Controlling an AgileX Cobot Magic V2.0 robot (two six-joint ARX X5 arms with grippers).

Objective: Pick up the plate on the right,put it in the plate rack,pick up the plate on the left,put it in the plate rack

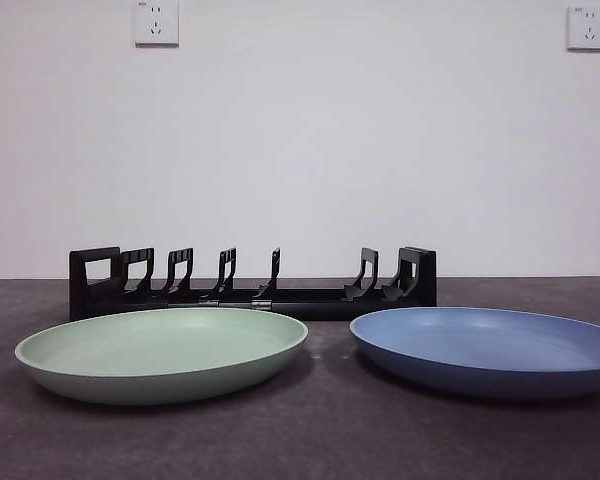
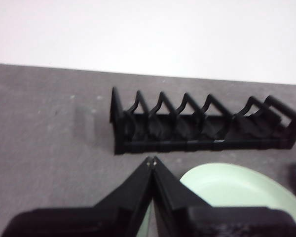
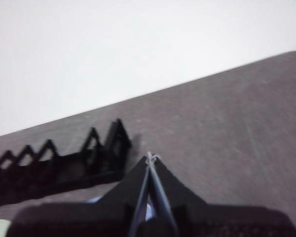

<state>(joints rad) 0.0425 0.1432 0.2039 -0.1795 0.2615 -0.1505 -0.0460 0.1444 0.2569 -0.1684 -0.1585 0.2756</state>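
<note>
A pale green plate (image 1: 163,350) lies flat at the front left of the dark table, and a blue plate (image 1: 490,348) lies flat at the front right. Behind them stands the long black plate rack (image 1: 252,288), its slots holding nothing. Neither arm shows in the front view. In the left wrist view my left gripper (image 2: 151,160) is shut, held above the green plate (image 2: 232,190) and short of the rack (image 2: 202,126). My right gripper (image 3: 150,157) is shut too, high above the table beside the rack's end (image 3: 106,148); a sliver of blue shows beneath its jaws.
A white wall (image 1: 300,140) rises right behind the rack, with two sockets (image 1: 156,22) high up. Bare grey table (image 3: 237,123) stretches beyond the rack's right end.
</note>
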